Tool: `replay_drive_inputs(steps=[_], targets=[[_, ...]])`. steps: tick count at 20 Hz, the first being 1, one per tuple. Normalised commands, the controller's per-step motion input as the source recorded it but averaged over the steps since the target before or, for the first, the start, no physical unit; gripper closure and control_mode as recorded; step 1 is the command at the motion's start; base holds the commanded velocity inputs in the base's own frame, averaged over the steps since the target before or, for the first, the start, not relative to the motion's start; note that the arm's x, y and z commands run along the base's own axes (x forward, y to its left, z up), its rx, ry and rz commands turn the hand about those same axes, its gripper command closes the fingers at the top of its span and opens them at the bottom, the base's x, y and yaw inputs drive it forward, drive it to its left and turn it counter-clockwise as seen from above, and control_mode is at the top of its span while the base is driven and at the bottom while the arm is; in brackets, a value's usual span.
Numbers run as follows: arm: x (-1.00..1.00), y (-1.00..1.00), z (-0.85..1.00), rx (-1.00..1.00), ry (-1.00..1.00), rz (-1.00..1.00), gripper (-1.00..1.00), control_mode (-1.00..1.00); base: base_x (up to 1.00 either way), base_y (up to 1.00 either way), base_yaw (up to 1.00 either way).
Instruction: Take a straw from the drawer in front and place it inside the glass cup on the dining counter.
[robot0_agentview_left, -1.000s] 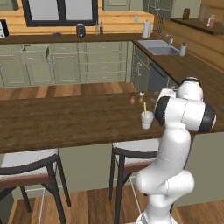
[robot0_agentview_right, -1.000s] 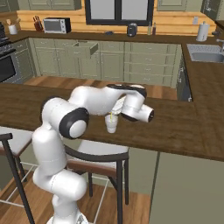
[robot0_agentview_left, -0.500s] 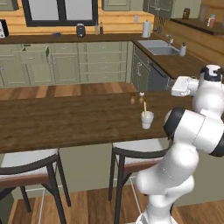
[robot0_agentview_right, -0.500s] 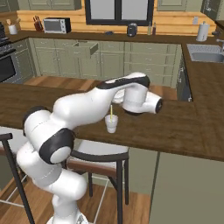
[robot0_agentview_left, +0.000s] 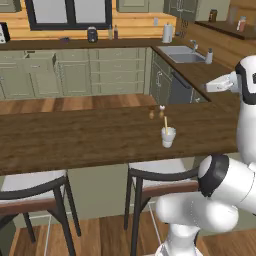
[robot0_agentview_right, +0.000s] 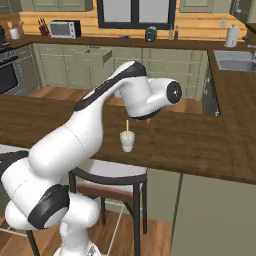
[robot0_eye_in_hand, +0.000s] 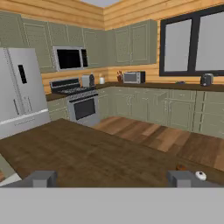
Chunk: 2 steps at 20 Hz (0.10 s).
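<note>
Left base view: straw (robot0_agentview_left: 165, 124) stands near upright in the glass cup (robot0_agentview_left: 168, 136) on the dining counter (robot0_agentview_left: 75, 140); the task looks done.
Right base view: cup at 6 o'clock beneath the arm's wrist.
Hand view: gripper (robot0_eye_in_hand: 113, 179) spread wide, empty; shaker top at 4 o'clock.

The arm lifts away from the glass cup (robot0_agentview_left: 168, 136) and swings up toward the right; its gripper (robot0_eye_in_hand: 113, 177), previously just above the cup, now points level across the dining counter (robot0_eye_in_hand: 87, 157), jaws spread slightly wider.
</note>
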Motion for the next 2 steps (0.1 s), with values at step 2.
replay_drive_inputs(steps=[2], targets=[[-0.64, 0.00, 0.20, -0.18, 0.30, -0.20, -1.00, -1.00, 0.00, 0.00, 0.00]])
